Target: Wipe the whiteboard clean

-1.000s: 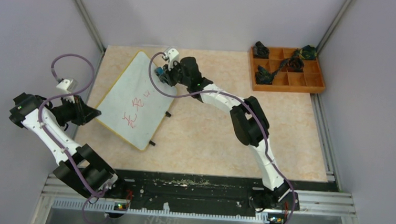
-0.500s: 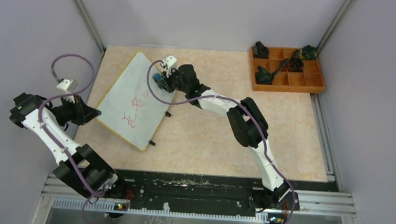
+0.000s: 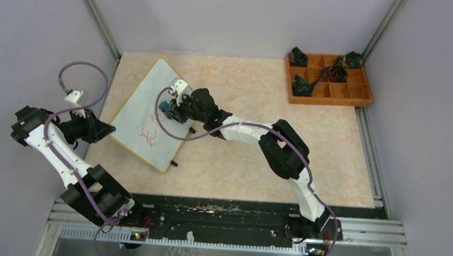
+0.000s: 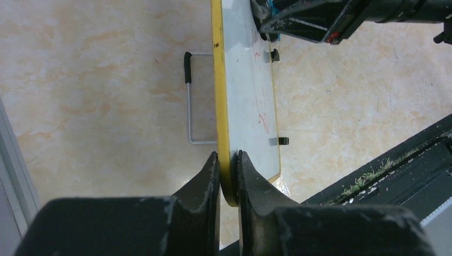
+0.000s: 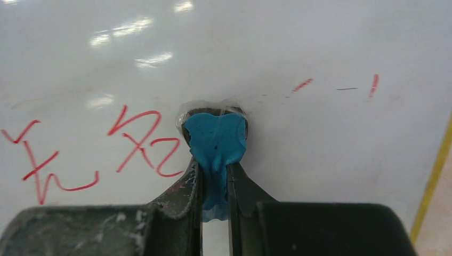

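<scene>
- The large, flat white rectangular whiteboard with a thin yellow edge (image 3: pixel 138 107) sits turned on a diagonal at the left of the pale marbled bench (image 3: pixel 251 166). Red handwritten strokes (image 5: pixel 141 141) cover part of its nearer half, with a few faint red flecks off to one side.
- The right hand (image 5: pixel 214 162) is nearly closed, pinching a soft blue eraser pad (image 5: pixel 216 133). The pad's tip presses on the board just beside the red strokes.
- The left hand (image 4: pixel 228 160) is clamped on the board's yellow edge, steadying it.
- The wiping looks partway done. The next move calls for dragging the pad across the red strokes with firm contact.
- An orange-brown compartment tray (image 3: pixel 331 101) stands well apart at the far right. Some compartments hold small dark objects (image 3: pixel 302 85), too small to identify.
</scene>
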Controlling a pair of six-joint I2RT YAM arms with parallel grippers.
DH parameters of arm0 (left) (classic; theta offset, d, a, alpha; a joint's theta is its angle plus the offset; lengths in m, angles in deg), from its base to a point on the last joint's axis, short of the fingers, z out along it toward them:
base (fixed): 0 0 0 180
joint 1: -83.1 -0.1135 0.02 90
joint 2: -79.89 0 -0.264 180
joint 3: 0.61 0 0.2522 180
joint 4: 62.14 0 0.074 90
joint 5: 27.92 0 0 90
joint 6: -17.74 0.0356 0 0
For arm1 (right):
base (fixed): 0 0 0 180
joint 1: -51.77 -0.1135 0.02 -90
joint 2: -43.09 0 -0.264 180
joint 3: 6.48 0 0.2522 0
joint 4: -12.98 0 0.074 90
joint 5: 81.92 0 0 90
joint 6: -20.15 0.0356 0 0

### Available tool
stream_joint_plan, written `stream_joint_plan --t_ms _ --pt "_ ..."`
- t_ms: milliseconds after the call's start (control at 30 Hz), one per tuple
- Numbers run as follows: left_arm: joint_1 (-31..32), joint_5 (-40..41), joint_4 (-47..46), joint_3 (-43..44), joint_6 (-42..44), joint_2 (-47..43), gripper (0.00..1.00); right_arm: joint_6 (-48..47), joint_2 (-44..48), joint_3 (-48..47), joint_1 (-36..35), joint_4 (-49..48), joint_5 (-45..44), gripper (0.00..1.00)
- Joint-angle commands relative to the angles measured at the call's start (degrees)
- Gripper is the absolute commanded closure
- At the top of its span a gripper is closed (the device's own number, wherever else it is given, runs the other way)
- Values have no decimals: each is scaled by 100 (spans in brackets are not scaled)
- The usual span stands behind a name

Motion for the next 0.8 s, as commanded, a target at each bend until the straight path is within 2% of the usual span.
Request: stream_joint_plan --t_ms 0,167,333,767 --pt "117 248 -23 -91 356 -8 100 195 508 69 -366 -407 319 100" --pt "130 280 -23 -99 361 -12 100 184 469 14 -624 -397 245 100" --pt "129 292 -22 -132 365 -18 100 37 229 -231 -569 -107 -148 100" --pt "148 263 -22 -141 400 19 100 -188 -204 -1115 361 571 -517 100"
